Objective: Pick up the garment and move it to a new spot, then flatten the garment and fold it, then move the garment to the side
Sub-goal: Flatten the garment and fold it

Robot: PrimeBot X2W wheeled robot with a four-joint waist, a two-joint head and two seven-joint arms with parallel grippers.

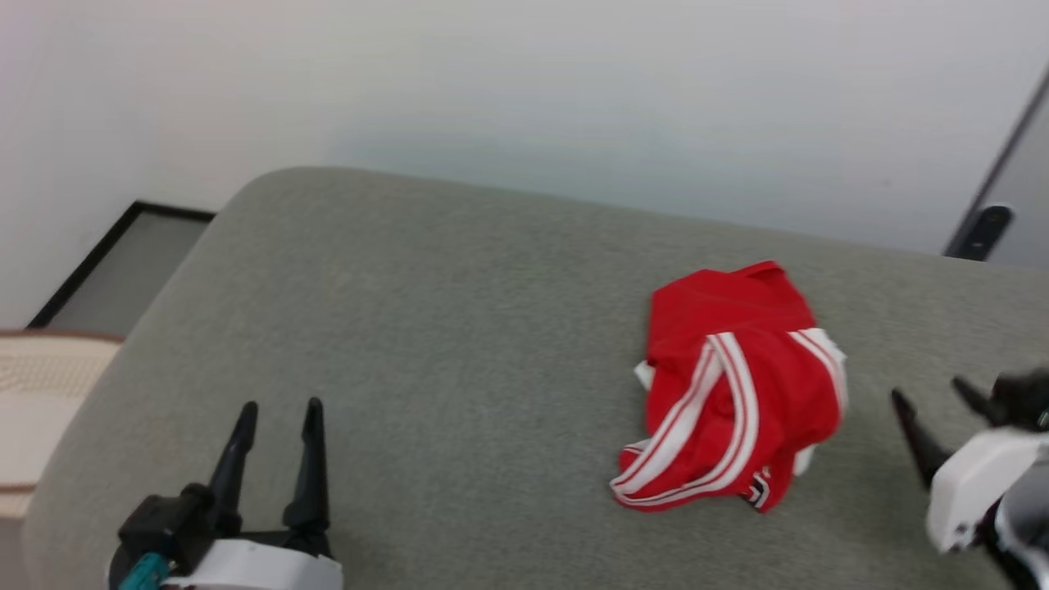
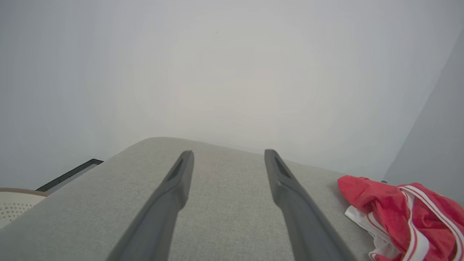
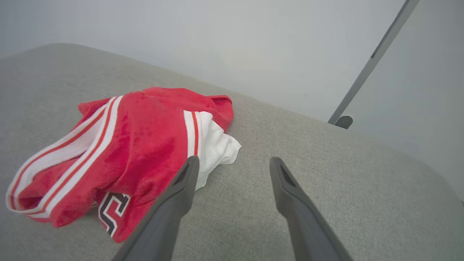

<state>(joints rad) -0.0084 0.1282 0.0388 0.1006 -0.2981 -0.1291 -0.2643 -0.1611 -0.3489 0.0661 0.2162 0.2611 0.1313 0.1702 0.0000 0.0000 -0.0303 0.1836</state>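
Note:
The garment point(image 1: 733, 385) is a red jersey with white sleeves and red-and-white striped trim, lying crumpled in a heap on the right half of the grey cushioned surface point(image 1: 459, 328). Black-and-white lettering peeks out at its near edge point(image 3: 110, 210). My right gripper point(image 1: 930, 393) is open just to the right of the heap, apart from it; in the right wrist view its left finger point(image 3: 181, 185) overlaps the white sleeve. My left gripper point(image 1: 279, 406) is open at the lower left, far from the garment point(image 2: 402, 214), with nothing between its fingers point(image 2: 174, 192).
A white wall rises behind the surface. Grey floor edged by a black baseboard shows at the left, next to a beige perforated basket point(image 1: 41, 393). A grey door edge with a dark stopper point(image 1: 983, 225) stands at the far right.

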